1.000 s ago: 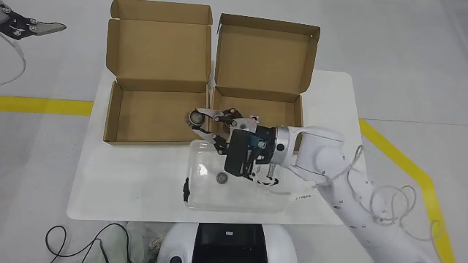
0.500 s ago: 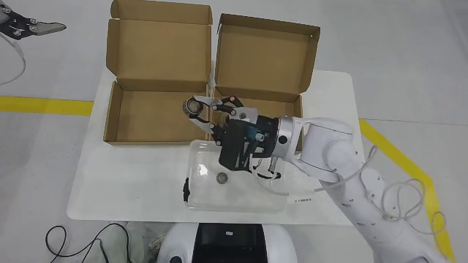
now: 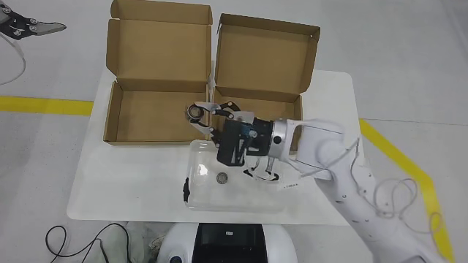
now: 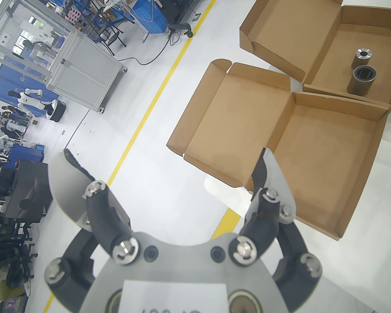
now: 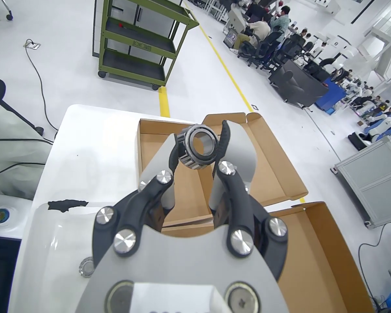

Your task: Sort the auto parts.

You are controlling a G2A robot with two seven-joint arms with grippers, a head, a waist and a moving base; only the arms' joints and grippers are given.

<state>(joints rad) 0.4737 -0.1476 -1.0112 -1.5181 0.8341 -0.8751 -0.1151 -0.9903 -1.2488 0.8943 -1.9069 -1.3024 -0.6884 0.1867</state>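
The right gripper (image 5: 198, 146) pinches a roller bearing (image 5: 186, 159) by its outer rim, above one end of the empty cardboard box (image 3: 139, 120). The bearing's bore seems tilted upward, back toward the wrist. The left gripper (image 4: 164, 161) hangs spread, well off beyond that box's far end.

1. A robotics lab / workshop hall is indicated.
2. The pale floor is marked w/ yellow lane lines (image 4: 159, 94).
3. Blue storage racks (image 4: 150, 1) and an alu-framed enclosure (image 4: 81, 66) are seen at the back.
4. A green steel trolley (image 5: 140, 34) is parked by a lane.
5. Other white robots (image 4: 39, 102) and desks w/ monitors & office chairs (image 5: 293, 82) are lined up.
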